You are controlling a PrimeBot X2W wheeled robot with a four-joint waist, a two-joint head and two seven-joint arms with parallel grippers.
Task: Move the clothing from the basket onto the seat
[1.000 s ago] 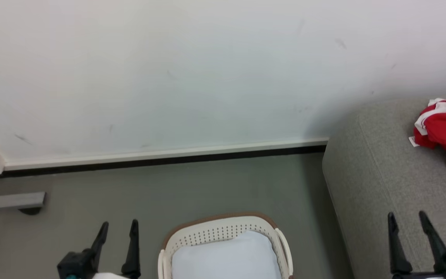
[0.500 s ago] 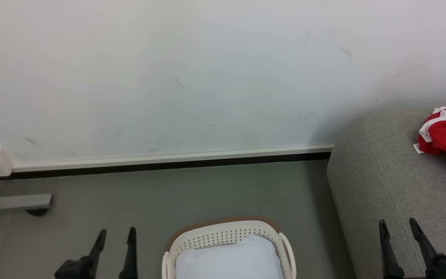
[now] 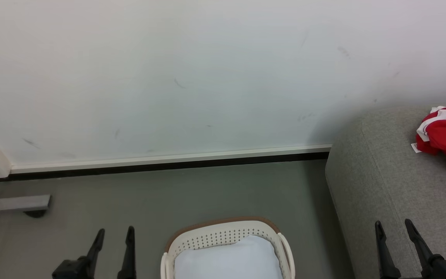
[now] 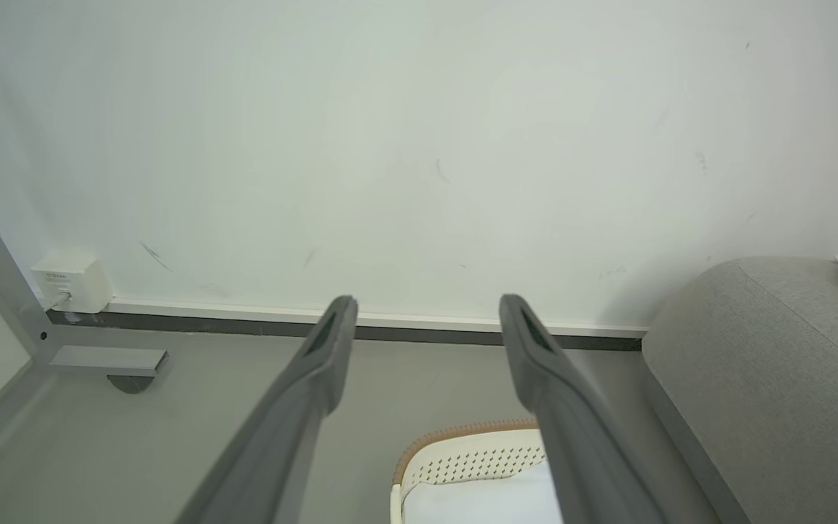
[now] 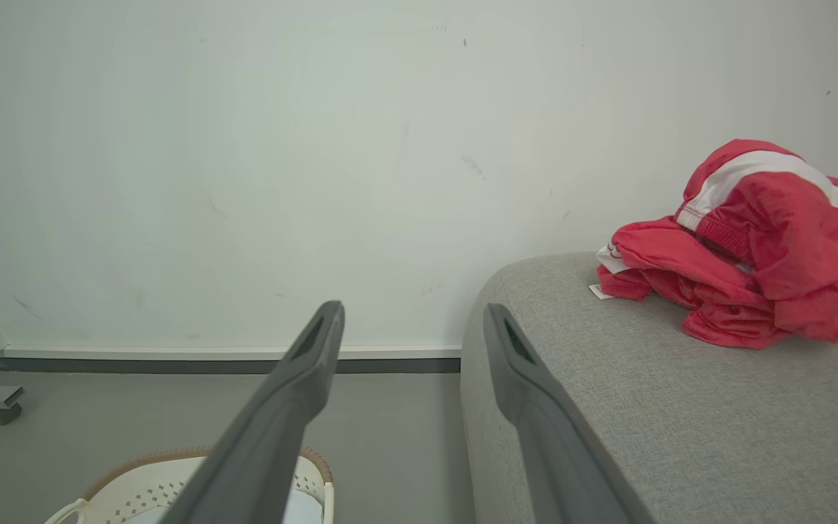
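Four dark fingers in all: the left fingers [image 3: 129, 250], two, stand spread and hold nothing over the grey floor [image 3: 207, 190]. The right fingers [image 3: 383, 248], two, are parted likewise over the front of the one seat [image 3: 381, 174]. Between the pairs sits one basket [image 3: 223, 232], a pale lining cloth [image 3: 227, 259] inside. The clothing [image 5: 746, 247] lies in one red-and-white heap on the seat (its garments can't be counted apart).

The basket [image 3: 223, 234] is parked on the grey floor [image 3: 168, 190] near the seat [image 3: 393, 186], and the red clothing [image 3: 443, 137] is heaped on that seat.
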